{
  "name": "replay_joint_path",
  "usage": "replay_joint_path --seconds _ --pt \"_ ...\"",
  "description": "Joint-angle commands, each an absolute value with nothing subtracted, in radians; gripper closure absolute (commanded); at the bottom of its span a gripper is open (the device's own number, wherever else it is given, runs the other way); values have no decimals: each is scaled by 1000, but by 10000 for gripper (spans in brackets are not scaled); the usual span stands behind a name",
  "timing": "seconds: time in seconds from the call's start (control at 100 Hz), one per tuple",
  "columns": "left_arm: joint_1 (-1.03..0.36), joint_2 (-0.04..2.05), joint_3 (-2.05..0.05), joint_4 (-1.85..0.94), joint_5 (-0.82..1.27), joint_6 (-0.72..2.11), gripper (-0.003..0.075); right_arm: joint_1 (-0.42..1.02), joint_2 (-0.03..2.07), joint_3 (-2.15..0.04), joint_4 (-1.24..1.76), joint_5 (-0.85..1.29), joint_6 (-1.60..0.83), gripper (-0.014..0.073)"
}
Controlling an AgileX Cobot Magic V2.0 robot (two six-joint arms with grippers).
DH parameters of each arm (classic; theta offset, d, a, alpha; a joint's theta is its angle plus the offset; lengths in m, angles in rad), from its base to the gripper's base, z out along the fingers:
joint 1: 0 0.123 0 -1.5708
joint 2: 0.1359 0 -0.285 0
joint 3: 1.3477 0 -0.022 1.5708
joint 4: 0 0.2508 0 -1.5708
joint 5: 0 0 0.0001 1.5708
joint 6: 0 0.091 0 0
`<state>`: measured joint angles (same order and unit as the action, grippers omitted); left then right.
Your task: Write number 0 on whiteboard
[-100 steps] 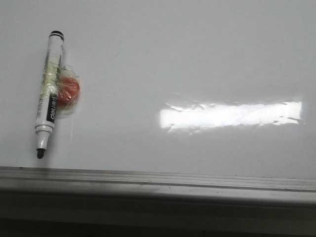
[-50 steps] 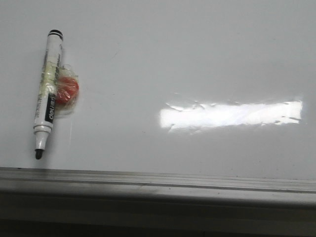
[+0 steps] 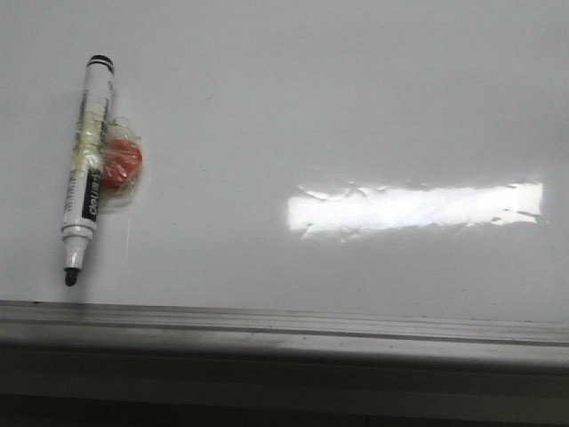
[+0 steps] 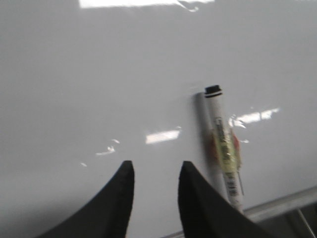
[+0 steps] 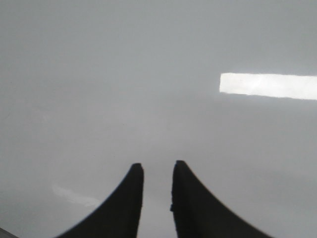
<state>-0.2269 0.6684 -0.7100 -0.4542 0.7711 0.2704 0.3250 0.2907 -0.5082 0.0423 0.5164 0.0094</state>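
Observation:
The whiteboard (image 3: 356,107) fills the front view, glossy white, with a grey frame strip along its near edge. No drawn number 0 shows on it. A white marker (image 3: 86,169) with black tip lies uncapped on the board at the left, tip toward the frame, a red round piece taped to its side. My left gripper (image 4: 156,166) is open and empty above the board, the marker (image 4: 223,148) just beside one finger. My right gripper (image 5: 157,166) is open a little and empty over bare board. Neither gripper shows in the front view.
A bright rectangular light glare (image 3: 413,207) lies on the board right of centre. The grey metal frame (image 3: 284,322) runs along the near edge, also at a corner of the left wrist view (image 4: 282,204).

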Motion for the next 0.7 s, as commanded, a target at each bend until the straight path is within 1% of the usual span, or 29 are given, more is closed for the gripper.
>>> replay_joint_path --seconds 0.0,0.03,0.07,0.13,0.25,0.36,0.69 --pt "-302 743 -795 -484 787 275 393 321 346 -546 30 448 0 302" --pt "-328 760 -809 -484 802 274 391 321 356 -546 30 450 0 251" --pt "-368 798 -828 -487 815 267 393 321 371 -546 30 459 0 206" --pt "-417 835 -839 -487 818 233 393 321 382 -546 31 470 0 179" --pt "-503 922 -844 -462 801 128 393 321 390 -546 31 479 0 179" --pt "-541 997 -844 -434 768 78 393 321 390 -546 31 479 0 179" --pt "-557 1144 -844 -442 707 39 393 321 390 -546 31 480 0 179"
